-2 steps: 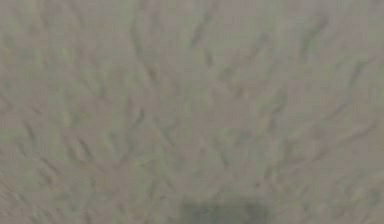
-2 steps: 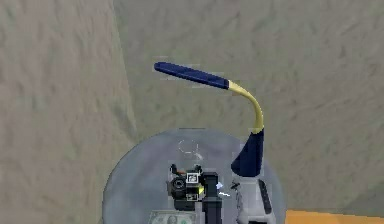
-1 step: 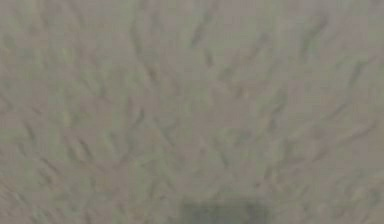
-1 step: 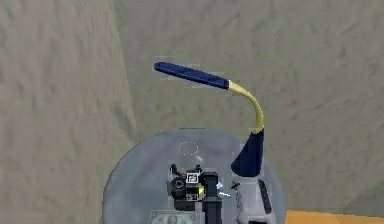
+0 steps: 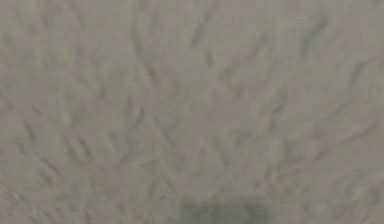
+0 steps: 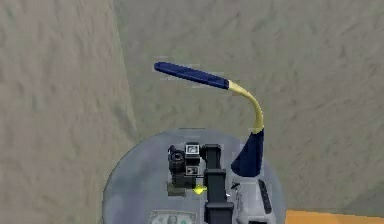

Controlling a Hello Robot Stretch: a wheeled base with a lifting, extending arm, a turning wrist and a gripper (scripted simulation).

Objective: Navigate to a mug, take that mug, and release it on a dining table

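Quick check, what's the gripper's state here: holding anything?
Gripper: cannot be told whether it holds anything; it shows against the round grey table, near the blue lamp.

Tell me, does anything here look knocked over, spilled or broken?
Nothing stands out. The blue lamp stands upright on the round grey table, and no spill or damage shows on the tabletop.

Blue-yellow desk lamp [image 6: 250, 155] on round grey table [image 6: 135, 185]; textured wall [image 5: 190, 100].
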